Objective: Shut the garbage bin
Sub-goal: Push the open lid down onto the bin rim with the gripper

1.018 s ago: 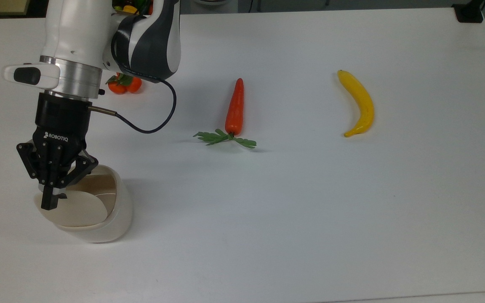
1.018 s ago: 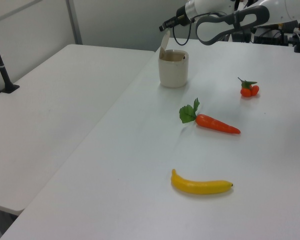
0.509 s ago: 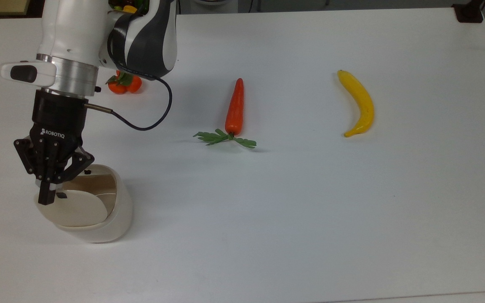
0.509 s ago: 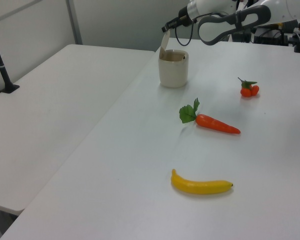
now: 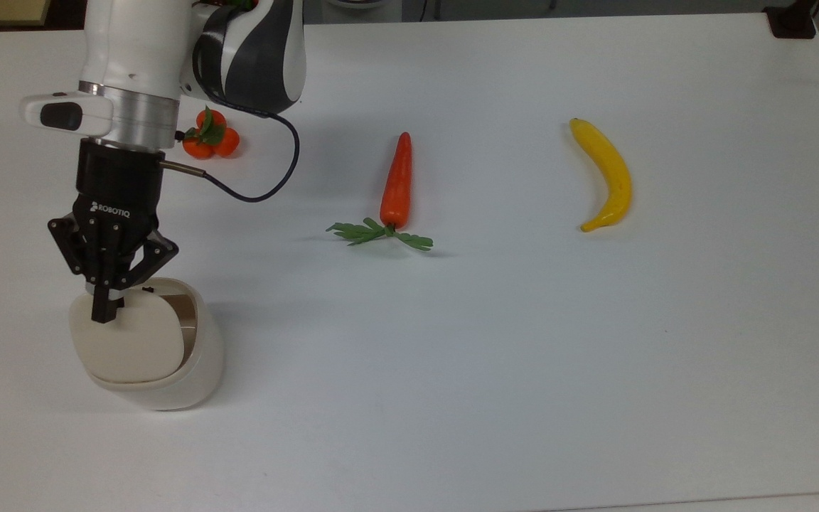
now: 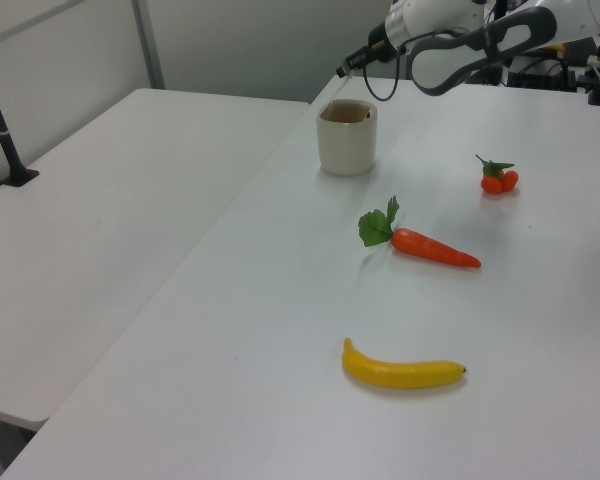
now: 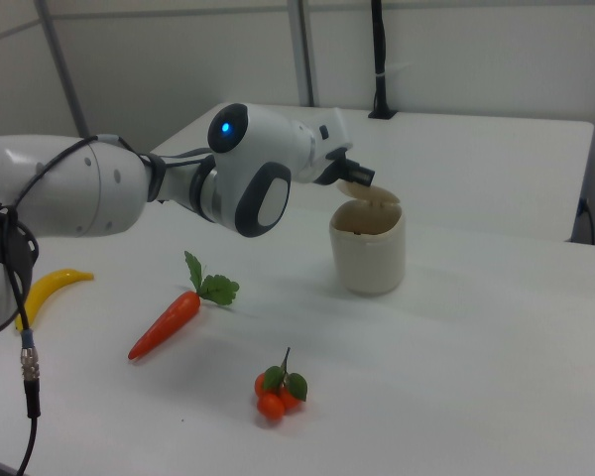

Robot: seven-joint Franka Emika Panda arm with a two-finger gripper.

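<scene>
At the top view's lower left, found the end effector (image 5: 106, 311) pinched narrow, fingers together with nothing between them, tips resting on the beige lid (image 5: 132, 341) of the garbage bin (image 5: 168, 387), near the lid's edge toward the top view's left. Saw the bin standing upright on the white surface (image 5: 523, 355), well apart from everything else on it. Noted the lid slanting well up over the mouth, with a sliver of the inside still open along the top view's right. In the right view, saw it still lifted about halfway under the end effector.

Against a second before: had the lid tipped well up then, with much of the interior showing; found it lowered only partway now. Found the end effector shifted toward the top view's right and upward, and more of the orange fruits (image 5: 210, 139) uncovered beside the arm.

Counted one bin, one carrot (image 5: 397, 181), one banana (image 5: 608, 174), one small cluster of orange fruits, one arm.
</scene>
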